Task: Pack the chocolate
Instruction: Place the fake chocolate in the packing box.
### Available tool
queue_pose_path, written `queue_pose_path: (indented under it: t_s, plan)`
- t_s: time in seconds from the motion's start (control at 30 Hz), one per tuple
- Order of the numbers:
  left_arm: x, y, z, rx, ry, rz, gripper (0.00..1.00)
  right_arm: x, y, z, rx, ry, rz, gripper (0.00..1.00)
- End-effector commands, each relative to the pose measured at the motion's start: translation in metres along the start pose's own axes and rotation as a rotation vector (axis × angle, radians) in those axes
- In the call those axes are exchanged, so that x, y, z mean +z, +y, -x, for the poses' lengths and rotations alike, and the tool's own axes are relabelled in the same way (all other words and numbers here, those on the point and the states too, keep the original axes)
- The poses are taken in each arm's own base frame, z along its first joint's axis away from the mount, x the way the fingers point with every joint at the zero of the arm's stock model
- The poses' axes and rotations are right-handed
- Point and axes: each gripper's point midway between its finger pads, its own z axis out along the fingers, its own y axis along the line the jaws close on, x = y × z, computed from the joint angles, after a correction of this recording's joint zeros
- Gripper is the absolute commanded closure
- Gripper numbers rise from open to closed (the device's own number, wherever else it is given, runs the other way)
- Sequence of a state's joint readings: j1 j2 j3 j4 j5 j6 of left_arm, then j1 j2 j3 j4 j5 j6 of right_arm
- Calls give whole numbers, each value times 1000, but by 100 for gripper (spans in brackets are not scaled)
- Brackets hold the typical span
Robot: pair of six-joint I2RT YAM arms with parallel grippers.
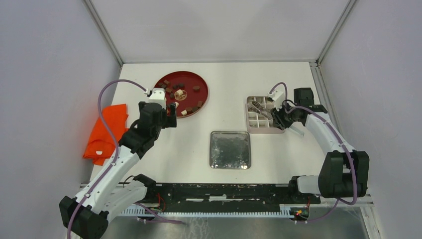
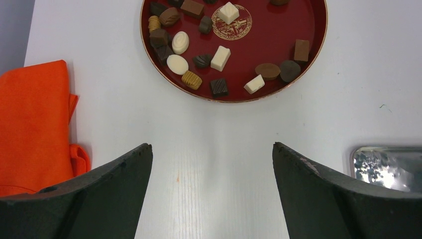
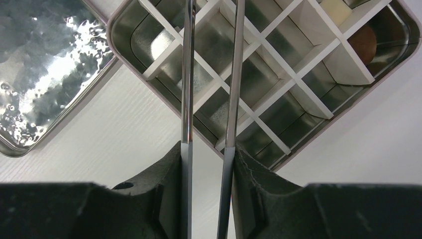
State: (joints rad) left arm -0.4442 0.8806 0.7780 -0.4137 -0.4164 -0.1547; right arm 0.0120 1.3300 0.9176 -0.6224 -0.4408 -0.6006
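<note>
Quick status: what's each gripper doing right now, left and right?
Left gripper: open, empty, short of the red plate.
Right gripper: closed on the metal tongs, over the compartment box.

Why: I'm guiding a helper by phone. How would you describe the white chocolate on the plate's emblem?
Beyond and right of the orange cloth lies a round dark-red plate with a gold emblem at its centre. The white chocolate sits on that emblem. It is square with a raised top; the other white pieces lie off the emblem.

White table (image 1: 224, 84) with red plate (image 2: 283, 35), orange cloth (image 1: 105, 132), shiny metal lid (image 1: 230, 149), gridded box (image 1: 266, 131).
</note>
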Motion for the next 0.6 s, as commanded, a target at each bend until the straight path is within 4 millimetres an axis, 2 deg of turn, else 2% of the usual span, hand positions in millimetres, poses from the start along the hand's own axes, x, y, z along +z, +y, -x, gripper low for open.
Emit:
queue_pose_path:
  t_s: [0.0, 0.57]
  plan:
    - [-1, 2, 9, 17, -37, 1, 5, 4, -2, 8, -25, -40, 10, 71]
    - [-1, 2, 8, 19, -34, 0, 5, 8, -4, 5, -25, -31, 15, 58]
